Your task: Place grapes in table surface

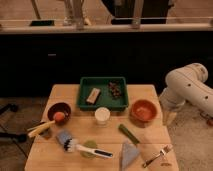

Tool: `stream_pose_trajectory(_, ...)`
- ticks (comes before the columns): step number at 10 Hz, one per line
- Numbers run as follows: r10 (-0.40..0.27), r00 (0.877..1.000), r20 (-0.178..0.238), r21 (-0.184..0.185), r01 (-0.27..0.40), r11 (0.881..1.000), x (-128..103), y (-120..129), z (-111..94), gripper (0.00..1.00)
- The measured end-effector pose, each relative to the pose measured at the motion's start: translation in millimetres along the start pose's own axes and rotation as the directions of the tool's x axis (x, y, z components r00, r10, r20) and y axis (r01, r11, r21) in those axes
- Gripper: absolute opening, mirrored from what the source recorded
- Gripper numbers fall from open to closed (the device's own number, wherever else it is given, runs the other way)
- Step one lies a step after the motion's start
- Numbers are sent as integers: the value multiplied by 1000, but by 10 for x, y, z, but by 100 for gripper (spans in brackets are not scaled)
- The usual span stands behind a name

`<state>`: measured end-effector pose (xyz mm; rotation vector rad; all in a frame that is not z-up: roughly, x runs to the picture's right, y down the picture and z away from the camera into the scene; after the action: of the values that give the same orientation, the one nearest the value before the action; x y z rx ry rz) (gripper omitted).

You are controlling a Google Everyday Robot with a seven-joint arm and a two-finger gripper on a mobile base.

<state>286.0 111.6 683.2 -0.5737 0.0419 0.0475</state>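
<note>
The grapes (116, 90), a small dark lumpy bunch, lie in the right half of a green tray (103, 80) at the back of the table surface (150, 134), a pale wooden top. My gripper (170, 119) hangs pointing down off the table's right edge, below the white arm (187, 87). It is open, holds nothing, and is well to the right of the grapes.
A tan block (93, 95) shares the tray. On the table are a dark bowl (52, 109) with an orange ball (60, 117), a white cup (102, 116), an orange bowl (143, 110), a green stick (129, 135), a brush (75, 145), a grey cloth (129, 155) and a fork (157, 155).
</note>
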Motion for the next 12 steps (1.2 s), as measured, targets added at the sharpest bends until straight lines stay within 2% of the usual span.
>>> stream_pose_trajectory(10,-1,1000,1,0,1,1000,0,0,0,80)
stream_pose_trajectory(12,-50,998,25,0,50,999,-43,5,-17,80)
